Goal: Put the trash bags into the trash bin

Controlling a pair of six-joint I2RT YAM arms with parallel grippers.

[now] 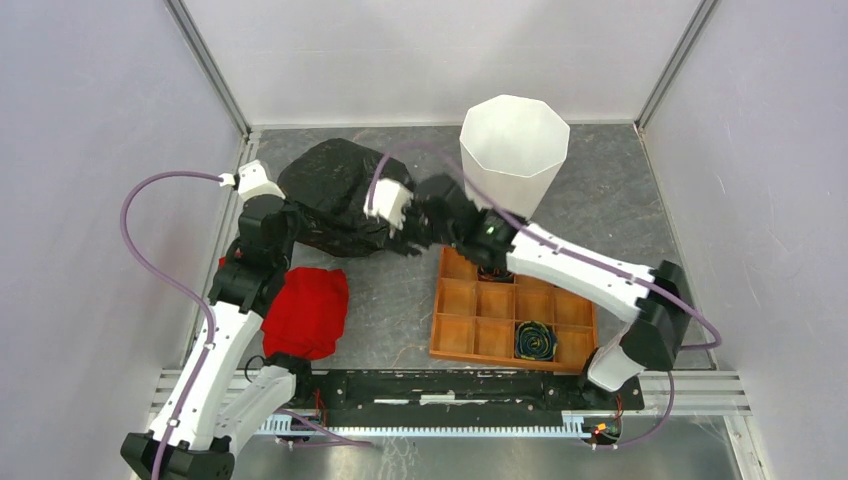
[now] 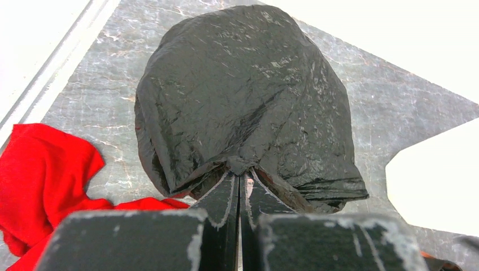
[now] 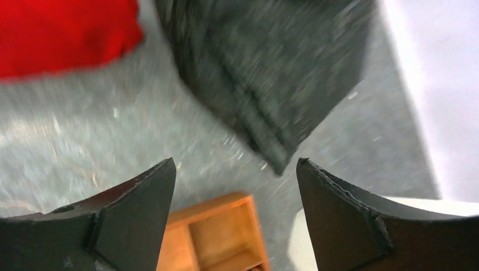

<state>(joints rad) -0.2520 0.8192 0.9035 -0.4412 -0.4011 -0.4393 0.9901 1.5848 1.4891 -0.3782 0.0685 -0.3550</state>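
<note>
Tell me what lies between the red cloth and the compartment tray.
Only bare grey table, in the top view; the red cloth and tray have nothing between them.

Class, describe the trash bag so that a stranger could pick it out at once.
Find the tall white bin at the far side of the table. Left of it lies the trash bag. It alone is a glossy, crinkled black heap; the cloth nearby is red.

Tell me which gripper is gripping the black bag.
The left gripper, shut on a gathered fold of the trash bag. The right gripper stands open, empty.
</note>
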